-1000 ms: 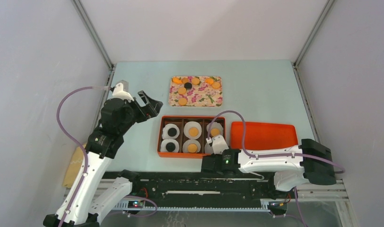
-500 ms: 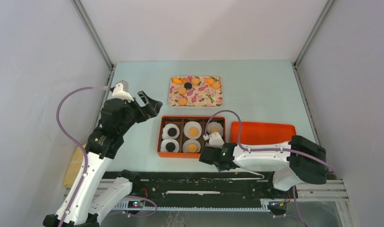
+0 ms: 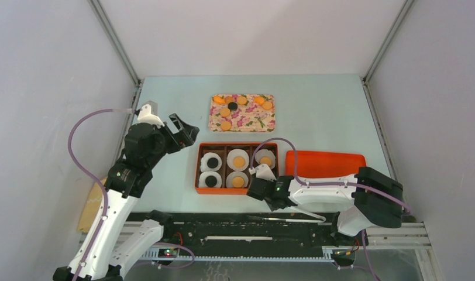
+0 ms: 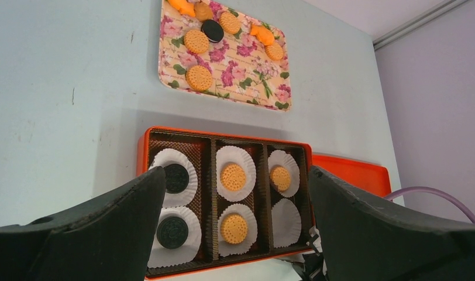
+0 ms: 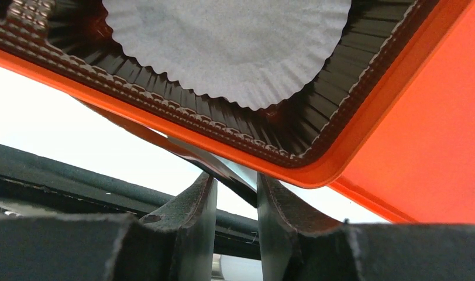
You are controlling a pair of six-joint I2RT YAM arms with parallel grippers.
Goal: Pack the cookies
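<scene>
An orange box holds six white liners. Two black cookies lie in its left column, two orange cookies in the middle and one at the far right. The near right liner is empty and also shows in the right wrist view. More cookies lie on the floral tray. My right gripper sits low at the box's near right corner, its jaws a narrow gap apart, most likely stopped on something. My left gripper hangs wide open and empty, high to the left of the box.
An orange lid lies right of the box, touching it in the right wrist view. The black rail of the arm bases runs along the near edge. A tan flat piece lies at the left edge.
My right gripper has moved lower at the box's near right corner. The left arm has hardly moved.
</scene>
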